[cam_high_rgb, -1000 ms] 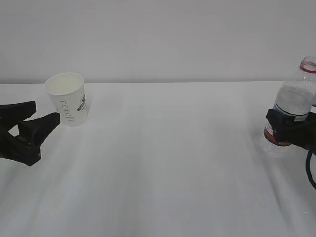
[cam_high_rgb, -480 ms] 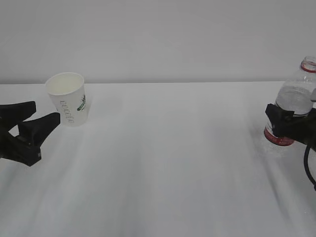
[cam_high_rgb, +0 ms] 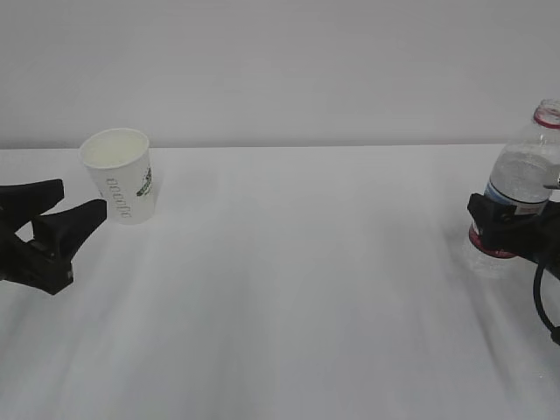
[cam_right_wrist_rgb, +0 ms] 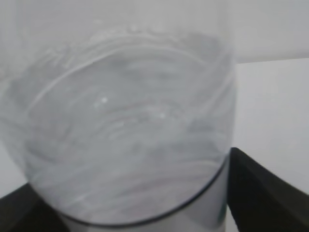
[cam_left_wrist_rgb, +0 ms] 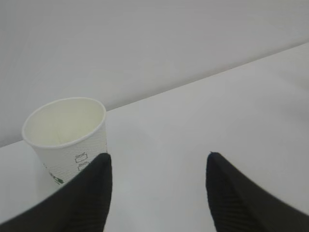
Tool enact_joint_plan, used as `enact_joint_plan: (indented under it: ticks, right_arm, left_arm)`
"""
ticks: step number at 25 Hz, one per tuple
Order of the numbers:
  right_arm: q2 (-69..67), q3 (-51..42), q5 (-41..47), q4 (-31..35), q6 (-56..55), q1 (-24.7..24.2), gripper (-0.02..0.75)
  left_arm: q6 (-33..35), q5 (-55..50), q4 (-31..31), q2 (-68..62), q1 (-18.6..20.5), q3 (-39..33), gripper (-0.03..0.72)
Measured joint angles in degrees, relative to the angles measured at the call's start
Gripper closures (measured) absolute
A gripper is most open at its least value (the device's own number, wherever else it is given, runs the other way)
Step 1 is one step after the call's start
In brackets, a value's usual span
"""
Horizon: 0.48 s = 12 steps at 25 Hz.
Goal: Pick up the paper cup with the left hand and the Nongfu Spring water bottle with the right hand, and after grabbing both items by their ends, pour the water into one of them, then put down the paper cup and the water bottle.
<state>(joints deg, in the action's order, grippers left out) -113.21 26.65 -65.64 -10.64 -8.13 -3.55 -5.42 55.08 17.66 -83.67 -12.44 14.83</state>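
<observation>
I see a matt white paper cup (cam_high_rgb: 119, 175) with faintly dimpled sides, a clear, glossy plastic water bottle (cam_high_rgb: 520, 188) with a smooth printed label, matt black smooth fingers (cam_left_wrist_rgb: 87, 195) on my left hand (cam_high_rgb: 54, 213), and a smooth white surface (cam_high_rgb: 289, 289).

Nongfu Spring water bottle (cam_high_rgb: 523, 188) label partly hidden by right end effector (cam_high_rgb: 512, 229); cup lettering too blurred to be read.

Water bottle (cam_right_wrist_rgb: 125, 130) between end effector (cam_right_wrist_rgb: 130, 203) fingers
</observation>
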Motion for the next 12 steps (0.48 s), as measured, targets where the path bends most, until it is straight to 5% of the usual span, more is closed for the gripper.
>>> enact_joint_plan:
  ticks: [5,12]
  right_arm:
    - [0.00,0.13,0.00,-0.14,0.00,0.00,0.104]
    - [0.00,0.13,0.00,-0.87,0.22,0.00,0.256]
  left_arm:
    - [0.00,0.00,0.00,0.00,0.00,0.00,0.234]
    - [0.00,0.00,0.00,0.00,0.00,0.00,0.234]
